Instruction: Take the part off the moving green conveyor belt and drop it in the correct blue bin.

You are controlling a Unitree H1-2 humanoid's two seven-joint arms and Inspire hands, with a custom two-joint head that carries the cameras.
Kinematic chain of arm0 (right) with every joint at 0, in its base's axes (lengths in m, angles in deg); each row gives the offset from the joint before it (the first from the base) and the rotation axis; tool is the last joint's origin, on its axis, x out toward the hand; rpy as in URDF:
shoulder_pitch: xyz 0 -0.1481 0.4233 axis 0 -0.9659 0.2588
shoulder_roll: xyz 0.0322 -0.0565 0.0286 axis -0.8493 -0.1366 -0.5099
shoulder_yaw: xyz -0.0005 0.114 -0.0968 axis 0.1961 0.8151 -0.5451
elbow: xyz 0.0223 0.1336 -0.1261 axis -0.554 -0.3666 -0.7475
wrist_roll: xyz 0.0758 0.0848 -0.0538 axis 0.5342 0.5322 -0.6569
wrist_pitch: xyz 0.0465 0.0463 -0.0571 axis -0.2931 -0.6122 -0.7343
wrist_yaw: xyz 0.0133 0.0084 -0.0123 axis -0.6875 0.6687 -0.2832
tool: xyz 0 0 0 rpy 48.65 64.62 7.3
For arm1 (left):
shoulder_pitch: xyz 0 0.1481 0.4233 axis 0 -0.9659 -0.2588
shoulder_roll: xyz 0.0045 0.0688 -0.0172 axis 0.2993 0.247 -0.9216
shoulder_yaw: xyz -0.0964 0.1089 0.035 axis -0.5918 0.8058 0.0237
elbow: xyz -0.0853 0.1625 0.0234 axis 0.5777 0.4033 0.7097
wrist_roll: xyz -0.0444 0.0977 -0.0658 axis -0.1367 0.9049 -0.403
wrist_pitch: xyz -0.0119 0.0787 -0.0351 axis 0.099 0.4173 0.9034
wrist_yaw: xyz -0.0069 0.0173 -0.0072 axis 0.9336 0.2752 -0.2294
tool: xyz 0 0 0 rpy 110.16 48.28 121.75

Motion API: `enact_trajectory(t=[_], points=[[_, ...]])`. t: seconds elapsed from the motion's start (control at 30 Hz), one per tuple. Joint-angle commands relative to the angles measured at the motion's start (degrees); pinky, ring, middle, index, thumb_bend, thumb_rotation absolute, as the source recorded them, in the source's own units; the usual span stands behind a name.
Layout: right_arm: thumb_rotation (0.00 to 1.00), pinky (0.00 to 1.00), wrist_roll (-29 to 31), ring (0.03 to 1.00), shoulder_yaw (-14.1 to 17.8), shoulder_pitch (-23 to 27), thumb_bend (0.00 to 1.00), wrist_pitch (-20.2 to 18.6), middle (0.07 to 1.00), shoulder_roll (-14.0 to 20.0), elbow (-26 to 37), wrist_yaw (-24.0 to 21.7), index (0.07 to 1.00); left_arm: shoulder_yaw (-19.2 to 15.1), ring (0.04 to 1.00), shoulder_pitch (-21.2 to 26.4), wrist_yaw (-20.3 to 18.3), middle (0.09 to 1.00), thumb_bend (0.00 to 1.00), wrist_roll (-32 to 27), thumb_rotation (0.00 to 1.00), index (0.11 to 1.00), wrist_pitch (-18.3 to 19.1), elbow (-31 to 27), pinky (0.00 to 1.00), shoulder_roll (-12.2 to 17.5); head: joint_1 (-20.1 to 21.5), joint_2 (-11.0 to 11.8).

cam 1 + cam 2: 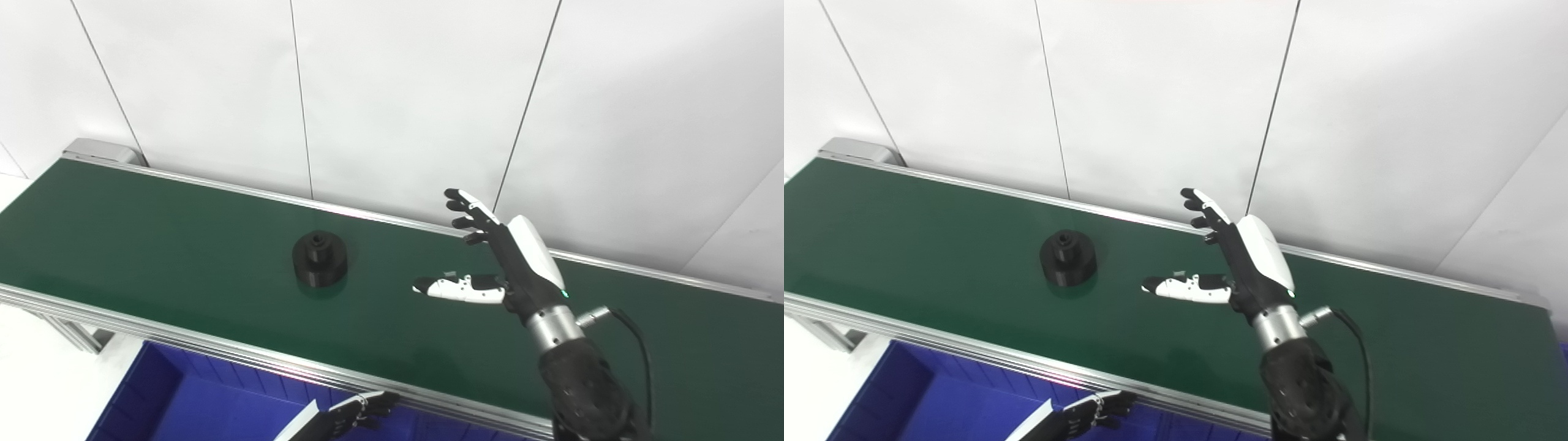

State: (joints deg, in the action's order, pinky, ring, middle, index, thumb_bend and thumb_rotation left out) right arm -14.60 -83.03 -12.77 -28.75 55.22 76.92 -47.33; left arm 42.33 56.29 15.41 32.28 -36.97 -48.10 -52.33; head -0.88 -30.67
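A black round part [319,258] with a small raised hub stands on the green conveyor belt [153,245], left of middle. My right hand [490,257] is open above the belt, fingers spread and thumb pointing left, a good hand's width to the right of the part and empty. My left hand [358,411] shows only at the bottom edge, below the belt's near rail and over the blue bin [184,404]; its fingers look curled, and it holds nothing that I can see.
The belt runs between aluminium rails [245,358] from upper left to lower right. White wall panels stand right behind it. A metal frame leg [73,334] shows at the lower left. A black cable [637,343] hangs from my right wrist.
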Motion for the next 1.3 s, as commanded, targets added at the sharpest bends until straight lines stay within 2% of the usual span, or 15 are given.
enact_trajectory(t=[0.0,0.13,0.23,0.57,0.8,0.97,1.27], points=[[0.44,0.69,-1.0,0.816,-1.1,3.7,0.90,-1.7,0.881,-1.2,-0.4,-0.6,0.926,-0.1,0.843,0.0,-0.5,0.866,0.76,-1.0,0.57,0.856,-2.3,-1.6,0.78,0.3,0.3,-0.1],[0.47,0.73,-2.5,0.842,-3.3,7.4,0.92,-3.7,0.887,-1.6,-3.5,-1.9,0.932,0.0,0.842,-0.4,-0.9,0.867,0.76,-0.8,0.59,0.857,-2.3,-2.3,0.78,0.5,0.9,-0.4],[0.48,0.71,-3.1,0.841,-4.4,9.9,0.93,-5.3,0.908,-2.2,-5.9,-2.6,0.945,-0.2,0.835,-0.4,-2.0,0.870,0.73,-1.9,0.58,0.861,-2.3,-2.3,0.77,0.1,0.9,-0.6],[0.47,0.79,-5.5,0.878,-8.1,16.3,0.99,-6.1,0.931,-3.8,-16.5,-2.2,0.952,-0.2,0.823,-0.6,-5.2,0.866,0.73,-2.2,0.59,0.853,-2.3,-3.5,0.76,0.6,0.7,-0.9],[0.46,0.81,-6.0,0.883,-9.4,19.0,1.00,-5.8,0.928,-4.6,-22.7,-1.4,0.952,0.1,0.832,-0.5,-6.3,0.878,0.72,-1.8,0.60,0.865,-2.3,-3.8,0.76,1.0,0.6,-1.1],[0.45,0.77,-6.6,0.861,-10.3,20.3,1.00,-5.6,0.916,-5.0,-27.8,-0.4,0.948,-0.2,0.832,-0.7,-6.9,0.878,0.73,-2.4,0.58,0.865,-2.3,-3.7,0.76,0.6,0.4,-1.4],[0.40,0.79,-6.8,0.874,-12.0,19.9,1.00,-4.0,0.922,-3.8,-34.1,0.3,0.954,-0.5,0.837,-1.0,-7.6,0.880,0.72,-2.6,0.55,0.867,-2.3,-4.2,0.76,0.0,0.3,-1.8]])
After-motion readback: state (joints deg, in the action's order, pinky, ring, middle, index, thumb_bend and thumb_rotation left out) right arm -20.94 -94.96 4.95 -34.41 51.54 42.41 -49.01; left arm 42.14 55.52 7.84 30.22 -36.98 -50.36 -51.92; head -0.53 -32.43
